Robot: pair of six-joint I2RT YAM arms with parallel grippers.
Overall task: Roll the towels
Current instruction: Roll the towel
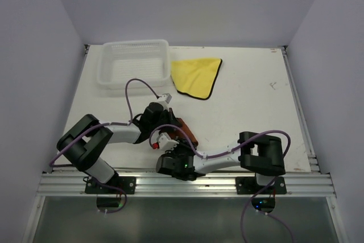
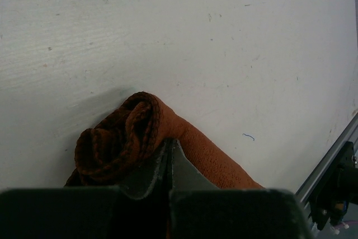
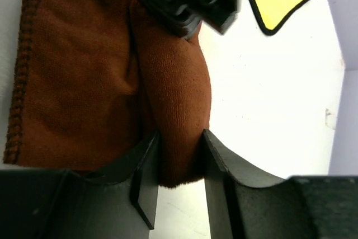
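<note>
Straddling the near end of the roll, right claw (image 3: pixel 180 138) has a finger on each side of it. Cloth fills the gap and touches both fingers, so call it a grip; how firm, cannot tell. Left claw (image 2: pixel 170 146) is closed, fingers pressed together, tips against the brown towel (image 3: pixel 84 71) close to its far, spiral end. Whether it nips any cloth, cannot tell.

Key relation: the roll's long axis runs straight away from the right claw toward the left claw, one claw at each end. Only part of the towel is rolled. In the right wrist view the unrolled part lies flat to the left of the roll, stitched hem at the far left. My read: the next turn has to go sideways over that flat part, both ends moving together or the roll skews.

Brown towel sits near the front middle of the table (image 1: pixel 250 95), between the two arms. Yellow towel (image 1: pixel 196 76) lies flat and unrolled toward the back, just beside the basket (image 1: pixel 136 44), well apart from both claws. Table is white, smooth and lightly scuffed, with plain pale walls (image 1: pixel 170 4) on three sides.
</note>
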